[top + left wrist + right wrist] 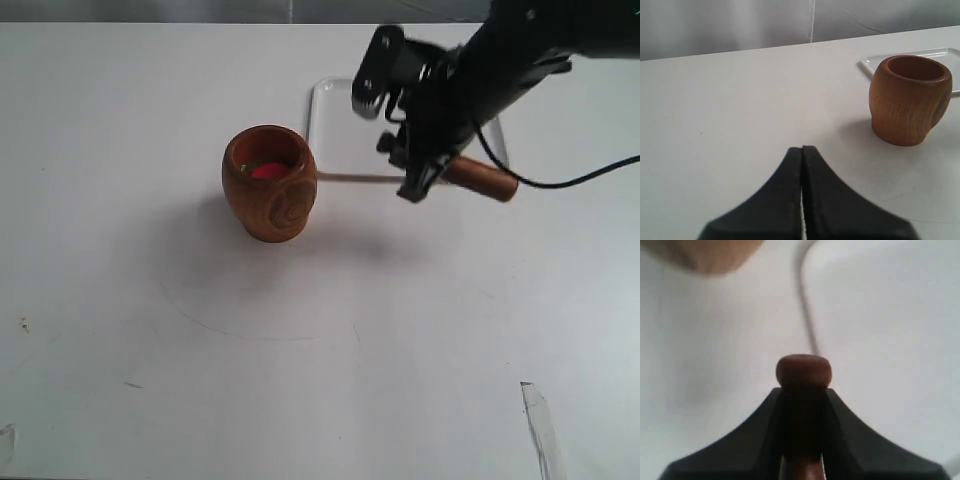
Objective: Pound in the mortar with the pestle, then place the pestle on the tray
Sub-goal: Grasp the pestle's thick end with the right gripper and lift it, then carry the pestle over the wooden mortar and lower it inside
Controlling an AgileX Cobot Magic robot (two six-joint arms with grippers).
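The orange-brown mortar (269, 183) stands upright on the white table, red and green bits showing inside it; the left wrist view has the mortar (910, 99) off to one side. Just beyond it lies the white tray (345, 135), its rim (900, 55) also in the left wrist view. My right gripper (418, 185) hovers over the tray's near edge, shut on the pestle (482, 179), whose thick end sticks out to the right. The small knob (803, 371) pokes out past the fingertips. My left gripper (802, 150) is shut on nothing, high over bare table.
A black cable (590, 176) trails from the right arm over the table. A clear strip (541, 425) lies near the front right edge. The left arm is out of the exterior view.
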